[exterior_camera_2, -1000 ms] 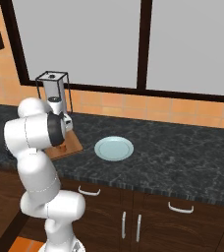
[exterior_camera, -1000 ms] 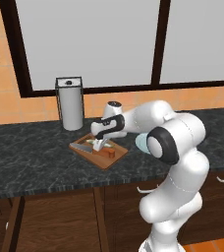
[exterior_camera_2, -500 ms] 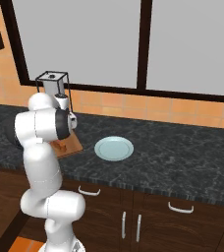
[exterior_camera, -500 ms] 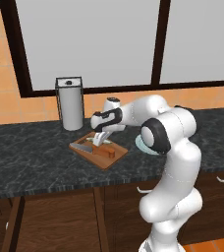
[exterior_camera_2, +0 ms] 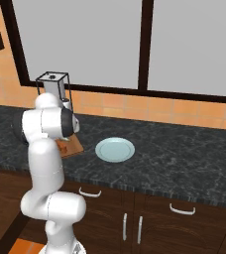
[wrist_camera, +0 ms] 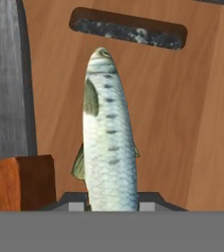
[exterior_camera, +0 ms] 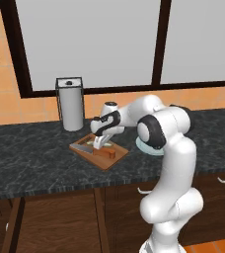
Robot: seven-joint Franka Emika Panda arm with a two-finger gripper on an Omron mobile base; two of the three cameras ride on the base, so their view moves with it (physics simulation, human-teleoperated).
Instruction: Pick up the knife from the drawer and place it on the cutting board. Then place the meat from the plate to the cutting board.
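Meat, a slender pale grey-green fish-shaped strip (wrist_camera: pixel 107 142), sits clamped in my gripper (wrist_camera: pixel 112 201) over the light-brown wooden cutting board (wrist_camera: pixel 182 113), beside the orange-handled, grey-bladed knife (wrist_camera: pixel 8 108). I see the round pale blue-green plate (exterior_camera_2: pixel 115 149) bare.

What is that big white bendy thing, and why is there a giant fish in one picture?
That is a robot arm in a pretend kitchen. Two pictures come from cameras behind it, one on each side. The third camera sits on its hand, so the little fish looks huge. The claw is shut on the fish, just above the wooden cutting board on the dark counter. A knife with a brown handle lies on the board. The round blue-green plate beside it has nothing on it.
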